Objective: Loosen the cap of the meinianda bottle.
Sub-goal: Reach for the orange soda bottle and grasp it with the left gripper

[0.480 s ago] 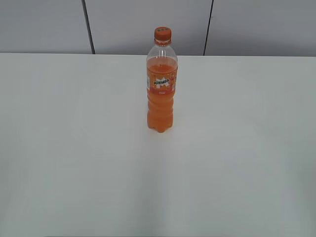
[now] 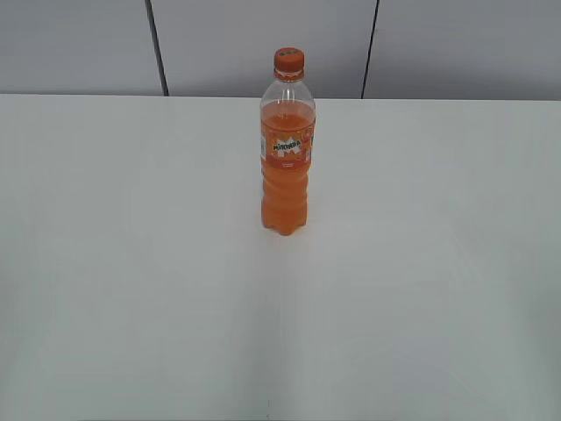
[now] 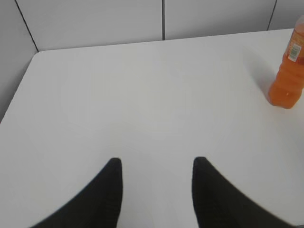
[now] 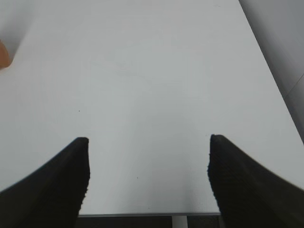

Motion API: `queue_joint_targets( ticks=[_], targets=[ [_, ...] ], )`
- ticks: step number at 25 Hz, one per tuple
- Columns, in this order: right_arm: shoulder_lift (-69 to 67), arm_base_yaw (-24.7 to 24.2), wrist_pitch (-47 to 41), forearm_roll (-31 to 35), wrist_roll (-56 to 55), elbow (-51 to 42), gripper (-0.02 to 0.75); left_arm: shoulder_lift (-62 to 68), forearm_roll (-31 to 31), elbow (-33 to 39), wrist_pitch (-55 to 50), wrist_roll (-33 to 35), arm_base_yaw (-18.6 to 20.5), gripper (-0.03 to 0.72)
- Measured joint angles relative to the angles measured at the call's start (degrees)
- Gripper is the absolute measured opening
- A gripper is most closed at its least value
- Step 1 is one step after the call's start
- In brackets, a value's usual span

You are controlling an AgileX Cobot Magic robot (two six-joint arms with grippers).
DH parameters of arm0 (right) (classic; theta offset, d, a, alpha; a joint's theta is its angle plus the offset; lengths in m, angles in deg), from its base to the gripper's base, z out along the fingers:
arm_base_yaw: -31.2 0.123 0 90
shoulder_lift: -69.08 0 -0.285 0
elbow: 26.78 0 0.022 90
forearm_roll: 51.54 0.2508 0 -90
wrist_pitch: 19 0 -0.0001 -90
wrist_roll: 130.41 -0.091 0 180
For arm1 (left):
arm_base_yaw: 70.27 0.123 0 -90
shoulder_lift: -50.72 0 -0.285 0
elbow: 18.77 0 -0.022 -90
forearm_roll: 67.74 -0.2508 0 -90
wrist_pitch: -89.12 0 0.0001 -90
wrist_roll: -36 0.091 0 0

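The meinianda bottle (image 2: pixel 286 167) stands upright on the white table (image 2: pixel 131 263), a little behind its middle, with orange drink inside and an orange label. The orange cap (image 2: pixel 288 61) sits on its neck. The bottle's lower part also shows at the right edge of the left wrist view (image 3: pixel 288 80), and a sliver of orange shows at the left edge of the right wrist view (image 4: pixel 3 54). My left gripper (image 3: pixel 156 164) is open and empty, far to the bottle's left. My right gripper (image 4: pixel 148 142) is open wide and empty over the table's near edge. Neither gripper shows in the exterior view.
Grey wall panels (image 2: pixel 263 44) stand behind the table. The table's back left corner (image 3: pixel 40 52) shows in the left wrist view. Its near edge (image 4: pixel 142 214) and right edge (image 4: pixel 270 71) show in the right wrist view.
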Motion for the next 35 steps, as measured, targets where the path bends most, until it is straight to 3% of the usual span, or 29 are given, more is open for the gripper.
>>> queue_joint_targets(
  ticks=[4,10,16,23,27,32,35],
  targets=[
    [0.0,0.0,0.0,0.0,0.0,0.0,0.583,3.8,0.0,-0.8,5.3,0.0,0.0,0.318],
    [0.0,0.0,0.0,0.0,0.0,0.0,0.583,14.8,0.0,1.0,24.5,4.3,0.0,0.383],
    [0.0,0.0,0.0,0.0,0.0,0.0,0.583,29.4,4.2,4.2,47.1,7.2,-0.6,0.418],
    [0.0,0.0,0.0,0.0,0.0,0.0,0.583,47.2,5.1,4.4,71.5,7.5,-1.5,0.426],
    [0.0,0.0,0.0,0.0,0.0,0.0,0.583,54.8,4.7,4.4,80.1,7.4,-1.5,0.426],
    [0.0,0.0,0.0,0.0,0.0,0.0,0.583,63.8,1.8,4.4,90.2,2.1,-1.5,0.426],
    [0.0,0.0,0.0,0.0,0.0,0.0,0.583,68.8,-5.5,4.4,94.9,-4.3,-1.5,0.426]
  ],
)
